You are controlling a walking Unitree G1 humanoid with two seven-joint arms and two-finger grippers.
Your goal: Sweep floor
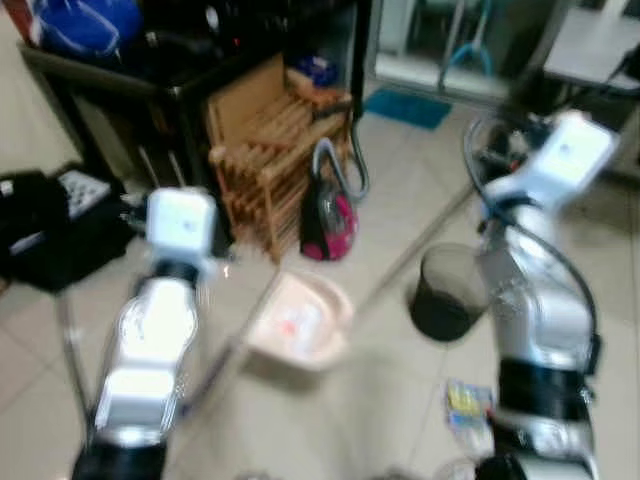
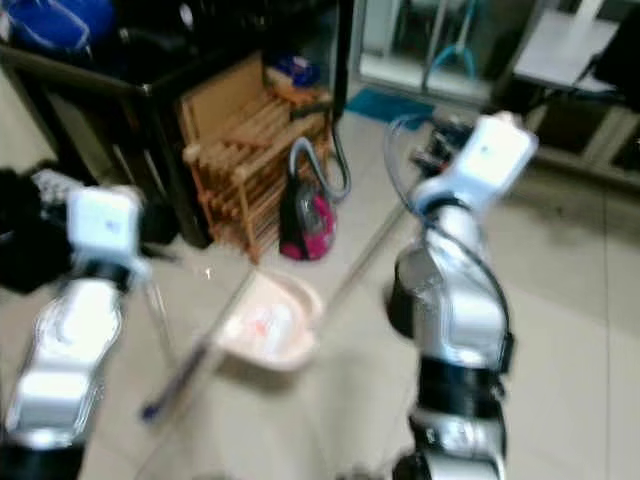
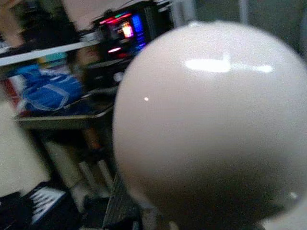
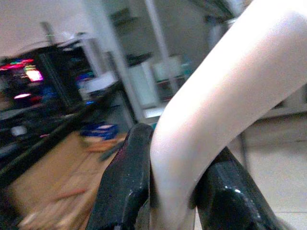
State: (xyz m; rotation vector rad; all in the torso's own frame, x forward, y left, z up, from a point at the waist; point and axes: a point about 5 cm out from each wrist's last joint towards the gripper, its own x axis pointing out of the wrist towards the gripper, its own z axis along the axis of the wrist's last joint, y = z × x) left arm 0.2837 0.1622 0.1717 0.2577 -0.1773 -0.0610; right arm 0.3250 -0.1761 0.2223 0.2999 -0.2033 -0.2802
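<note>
- We're looking down at a pale tiled floor, and the head views are blurred.
- There's the pink dustpan held up off the tiles between our two arms, with the broom's dark long head beside it toward our left side.
- Our right gripper is pinched onto a pale curved handle; the right wrist view shows the two black fingers pressed against it on both sides.
- A thin grey pole slants across the floor from near the dustpan up toward our raised right arm.
- Our left arm is raised on the left; its wrist view has a smooth, glossy pale rounded surface right up close, and we cannot tell how that gripper's fingers stand.
- Beyond the dustpan, a magenta and black vacuum cleaner sits just beside a wooden rack.
- A dark bucket stands near our right arm, and a colourful packet lies on the floor by it.
</note>
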